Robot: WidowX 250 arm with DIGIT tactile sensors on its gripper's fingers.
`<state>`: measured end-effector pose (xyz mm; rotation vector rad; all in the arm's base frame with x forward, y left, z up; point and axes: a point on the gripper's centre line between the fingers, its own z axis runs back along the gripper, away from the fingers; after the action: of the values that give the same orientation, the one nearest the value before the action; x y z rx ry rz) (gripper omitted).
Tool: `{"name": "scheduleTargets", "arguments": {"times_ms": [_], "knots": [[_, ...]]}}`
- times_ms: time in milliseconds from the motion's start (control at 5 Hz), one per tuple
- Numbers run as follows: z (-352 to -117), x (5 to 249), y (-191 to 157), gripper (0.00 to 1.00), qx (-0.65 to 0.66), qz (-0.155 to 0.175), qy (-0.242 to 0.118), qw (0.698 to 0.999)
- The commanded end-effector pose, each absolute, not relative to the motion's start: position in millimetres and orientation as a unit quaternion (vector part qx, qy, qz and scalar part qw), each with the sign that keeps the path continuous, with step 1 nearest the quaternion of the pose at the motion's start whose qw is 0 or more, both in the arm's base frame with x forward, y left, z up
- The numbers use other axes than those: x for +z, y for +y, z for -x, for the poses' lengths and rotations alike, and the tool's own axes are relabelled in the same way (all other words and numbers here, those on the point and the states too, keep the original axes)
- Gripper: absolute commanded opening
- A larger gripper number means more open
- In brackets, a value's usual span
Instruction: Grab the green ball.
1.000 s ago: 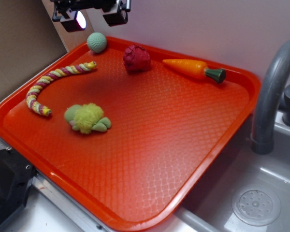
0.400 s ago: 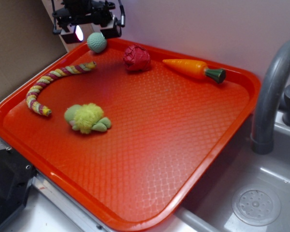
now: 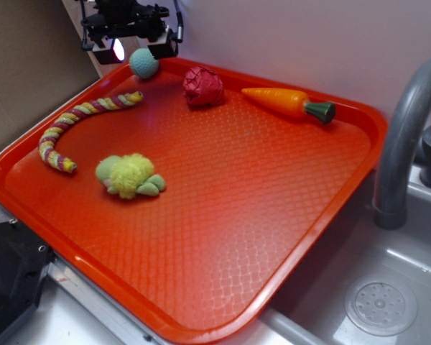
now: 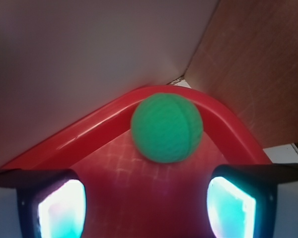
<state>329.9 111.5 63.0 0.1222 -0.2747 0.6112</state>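
With my claw (image 3: pixel 133 47) spread wide and empty, the green ball (image 4: pixel 167 128) sits just ahead, centred between my fingers (image 4: pixel 54 208), in the tray's (image 3: pixel 287 215) corner. Probably light, dimpled, rolls easily; pinch across its widest part. Wrist view confirms alignment; exterior shows I'm above it.

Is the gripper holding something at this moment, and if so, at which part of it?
Nothing is held. The gripper is open, and the green ball lies apart from its fingers, in the corner of the tray.
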Motion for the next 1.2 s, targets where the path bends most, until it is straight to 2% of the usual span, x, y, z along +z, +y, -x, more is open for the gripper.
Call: {"name": "scheduleTargets", "arguments": {"times_ms": [0,600,800,1000], "knots": [[-346.1,81.1,148.7,1.00,0.290,-0.068,-0.160,0.941],[-348.6,71.6,168.5,1.00,0.305,-0.095,-0.140,0.937],[-356.3,66.3,165.7,1.00,0.293,-0.100,-0.136,0.941],[-358.3,58.6,167.7,0.85,0.294,-0.125,-0.127,0.939]]}}
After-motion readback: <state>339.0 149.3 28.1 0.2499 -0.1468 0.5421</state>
